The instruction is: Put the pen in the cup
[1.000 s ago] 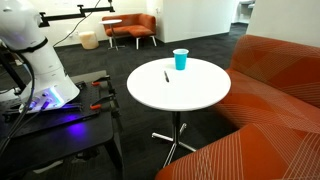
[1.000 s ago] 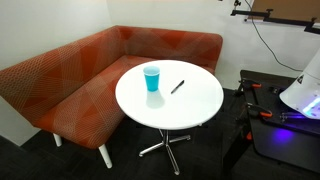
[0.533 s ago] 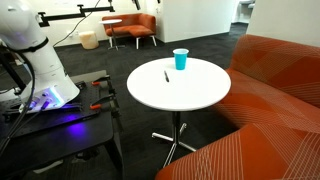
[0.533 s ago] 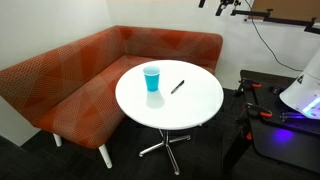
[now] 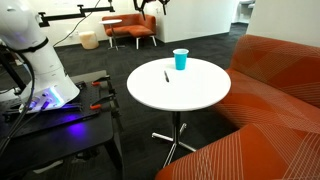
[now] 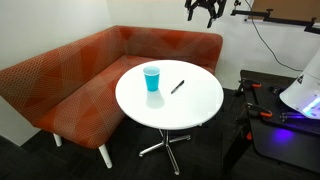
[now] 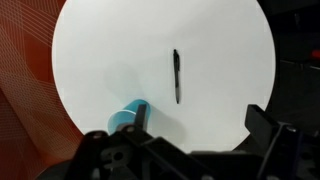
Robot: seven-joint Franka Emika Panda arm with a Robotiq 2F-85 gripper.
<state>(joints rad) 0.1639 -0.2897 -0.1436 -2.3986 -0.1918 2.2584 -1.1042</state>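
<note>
Wrist view: pen [image 7: 177, 77] lies flat, long axis up-down, near cup [image 7: 128, 115]; pincer [image 7: 185, 140] gapes wide, empty.

The pen [image 6: 177, 87] lies near the cup [image 6: 151, 78] on the table [image 6: 200, 110].

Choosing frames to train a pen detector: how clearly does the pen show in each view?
Wrist view: the pen is a slightly soft, high-contrast dark line on the evenly lit white table, no glare. In both exterior views the pen is just a tiny dark sliver.
</note>
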